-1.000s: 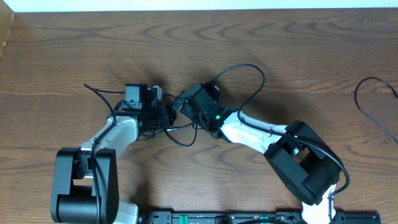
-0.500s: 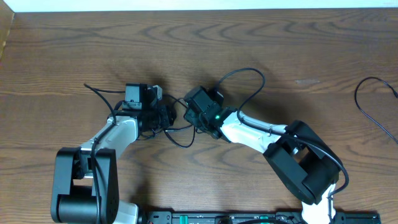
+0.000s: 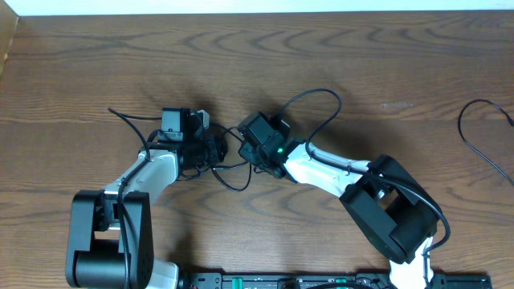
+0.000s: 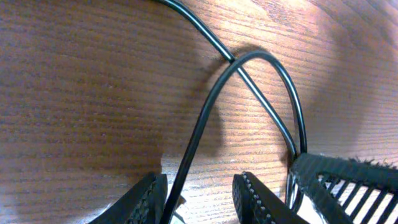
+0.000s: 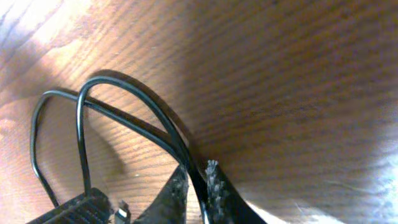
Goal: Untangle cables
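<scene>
Thin black cables (image 3: pixel 338 103) lie tangled at mid-table, between my two grippers. My left gripper (image 3: pixel 210 149) sits on the left side of the tangle. In the left wrist view its jaws (image 4: pixel 199 182) stand apart over bare wood, and one black cable (image 4: pixel 201 118) runs down between them, close to the left finger (image 4: pixel 149 198). That cable crosses a second one farther out. My right gripper (image 3: pixel 244 138) is on the right side of the tangle. In the right wrist view it (image 5: pixel 196 173) is shut on a black cable (image 5: pixel 163 115) that arches away over the table.
Another black cable (image 3: pixel 460 124) curves in from the table's right edge, apart from the tangle. The left arm's own cable bends out to the left of the left gripper. The white arm links (image 3: pixel 321 170) reach in from the front edge.
My right gripper has closed on the black cable and shifted slightly down and toward the front edge. The left gripper has not moved.
</scene>
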`<state>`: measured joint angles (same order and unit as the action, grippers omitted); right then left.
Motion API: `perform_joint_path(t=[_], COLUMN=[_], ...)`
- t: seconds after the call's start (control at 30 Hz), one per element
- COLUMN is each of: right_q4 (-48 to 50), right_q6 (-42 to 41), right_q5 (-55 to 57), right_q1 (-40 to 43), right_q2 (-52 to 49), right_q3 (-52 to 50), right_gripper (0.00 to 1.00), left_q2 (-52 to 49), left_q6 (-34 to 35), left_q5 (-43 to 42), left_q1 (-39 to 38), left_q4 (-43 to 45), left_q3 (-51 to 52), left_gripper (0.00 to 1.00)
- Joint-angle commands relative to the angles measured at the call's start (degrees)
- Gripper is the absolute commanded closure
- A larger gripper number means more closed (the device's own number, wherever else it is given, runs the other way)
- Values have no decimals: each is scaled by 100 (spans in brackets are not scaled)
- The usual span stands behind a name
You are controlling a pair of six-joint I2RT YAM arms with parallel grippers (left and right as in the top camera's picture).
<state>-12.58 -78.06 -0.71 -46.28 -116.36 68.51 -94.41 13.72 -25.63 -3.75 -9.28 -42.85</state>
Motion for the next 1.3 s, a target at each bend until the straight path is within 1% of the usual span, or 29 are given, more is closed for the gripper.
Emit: perform_joint_path(t=[0.0,0.07,0.1,0.13,0.27,0.43,0.53,0.63,0.77,0.8,0.83,0.97,1.03,1.13,1.27], right_q4=[-553,-573,-573,-590,-658,-680,-723,-986,-1502,-1580,-1709,-1720,-1709,-1692,-1825], right_q6=[44,166,195,208,389,1427,2114,2577,3235,3309,3423,3510,3543,3755,4269], right_q5=[-96,-101,-118,-149,-214,-398,-323,-216,-264,-258,-223,-225,-223,-225,-225], right_q1=[-9,-9,-9,-9,26,350,638,990,1401,1449,1523,1585,1585,1589,1602], right_q2=[-623,-623,-623,-623,-621,-361,116,671,1248,1314,1429,1521,1521,1521,1534], right_q3=[-461,-461,-461,-461,-461,-459,-459,-457,-457,-457,-457,-457,-457,-413,-120], right_gripper=[89,90,93,99,99,99,99,99,99,99,99,99,99,99,99], left_q2=[-63,-63,-63,-63,-63,-63,-63,-59,116,216,433,1209,1707,2208,2636], left_q6=[35,35,35,37,37,35,35,33,-118,-118,-116,-116,-118,-118,-120], left_q5=[-96,-96,-96,-96,-96,-96,-96,-140,-872,-994,-1102,-1123,-1121,-1080,-920], left_q1=[15,15,15,15,15,15,15,15,15,13,15,15,15,20,20], left_q4=[-4,-4,-4,-4,-4,-28,-42,-33,249,339,448,481,426,313,81], left_q3=[37,37,37,37,37,37,37,35,35,35,35,35,35,35,35], left_gripper=[60,60,60,60,60,60,60,60,60,59,54,45,39,37,36])
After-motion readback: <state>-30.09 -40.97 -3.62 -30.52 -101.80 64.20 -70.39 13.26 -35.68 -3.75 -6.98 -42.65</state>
